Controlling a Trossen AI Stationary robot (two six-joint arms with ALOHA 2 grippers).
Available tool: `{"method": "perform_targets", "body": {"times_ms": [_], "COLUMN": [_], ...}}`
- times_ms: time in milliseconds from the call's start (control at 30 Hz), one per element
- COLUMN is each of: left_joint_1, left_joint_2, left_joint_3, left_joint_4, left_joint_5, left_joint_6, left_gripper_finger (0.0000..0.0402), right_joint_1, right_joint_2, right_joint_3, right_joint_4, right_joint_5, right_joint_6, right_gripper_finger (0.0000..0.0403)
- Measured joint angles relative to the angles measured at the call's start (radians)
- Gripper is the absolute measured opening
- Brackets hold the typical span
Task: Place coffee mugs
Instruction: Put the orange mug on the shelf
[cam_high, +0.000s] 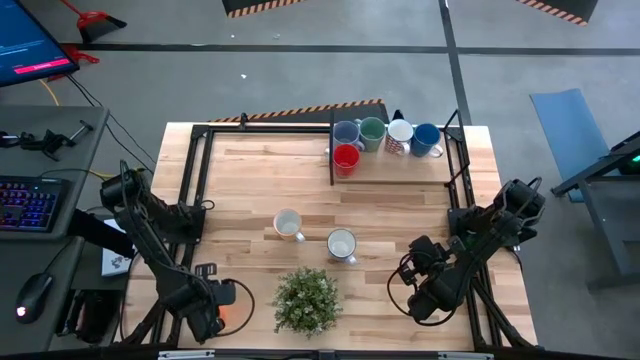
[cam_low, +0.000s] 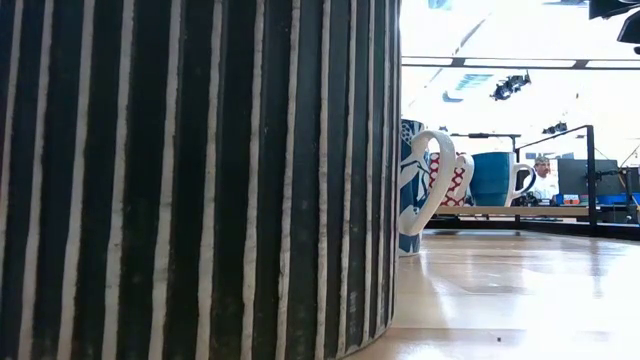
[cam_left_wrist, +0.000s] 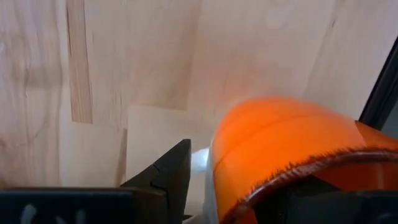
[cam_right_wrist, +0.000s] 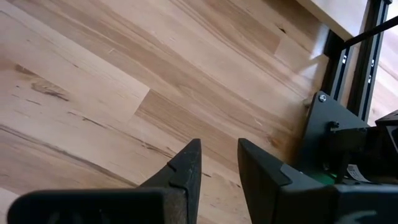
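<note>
My left gripper (cam_high: 218, 312) is at the table's near left corner, over the orange mug (cam_high: 236, 304), which shows at the lower right of the left wrist view (cam_left_wrist: 286, 149). My right gripper (cam_high: 424, 300) hovers over bare wood near the right edge, its fingers (cam_right_wrist: 219, 163) slightly apart and holding nothing. A cream mug (cam_high: 288, 224) and a white mug (cam_high: 341, 244) stand mid-table. On the far shelf (cam_high: 400, 178) stand the lavender-blue (cam_high: 347, 133), green (cam_high: 372, 131), red-patterned white (cam_high: 399, 136), blue (cam_high: 427, 139) and red (cam_high: 346, 158) mugs. My left gripper comes at the orange mug from above, pointing down. One finger is inside the mug past its rim (cam_left_wrist: 292, 171), the other finger (cam_left_wrist: 168, 174) is outside beside the wall. The mug is upright; whether its base rests on the table I cannot tell.
A leafy potted plant (cam_high: 307, 300) stands at the near edge between the arms, and its striped pot (cam_low: 190, 170) blocks most of the low view. A black frame (cam_high: 196, 180) runs along the table's left and far sides. Bare wood lies between the shelf and the two loose mugs.
</note>
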Motion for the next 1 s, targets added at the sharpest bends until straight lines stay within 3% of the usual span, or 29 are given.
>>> {"method": "perform_targets", "body": {"times_ms": [100,267,467,700,833,1000], "left_joint_1": [0.000,0.000,-0.001,0.001,0.009,0.100], "left_joint_2": [0.000,0.000,-0.005,-0.099,-0.185,-0.288], "left_joint_3": [0.000,0.000,0.001,0.000,0.000,0.000], "left_joint_4": [-0.001,-0.007,-0.016,-0.075,-0.207,-0.291], "left_joint_5": [0.022,0.038,-0.038,-0.295,-0.388,-0.571], "left_joint_6": [-0.013,-0.066,-0.178,-0.359,-0.438,-0.405], "left_gripper_finger": [0.0108,0.0018,0.0007,0.0005,0.0005,0.0005], "right_joint_1": [0.000,0.000,0.000,0.000,0.000,0.000], "right_joint_2": [0.000,0.000,0.000,0.000,0.000,0.000], "right_joint_3": [0.000,0.000,0.000,0.000,0.000,0.000], "right_joint_4": [0.003,0.003,0.003,0.003,0.005,0.018], "right_joint_5": [0.000,0.000,0.000,0.000,0.001,0.039], "right_joint_6": [0.000,-0.002,-0.019,-0.015,-0.014,0.047], "right_gripper_finger": [0.0083,0.0083,0.0083,0.0083,0.0083,0.0083]}}
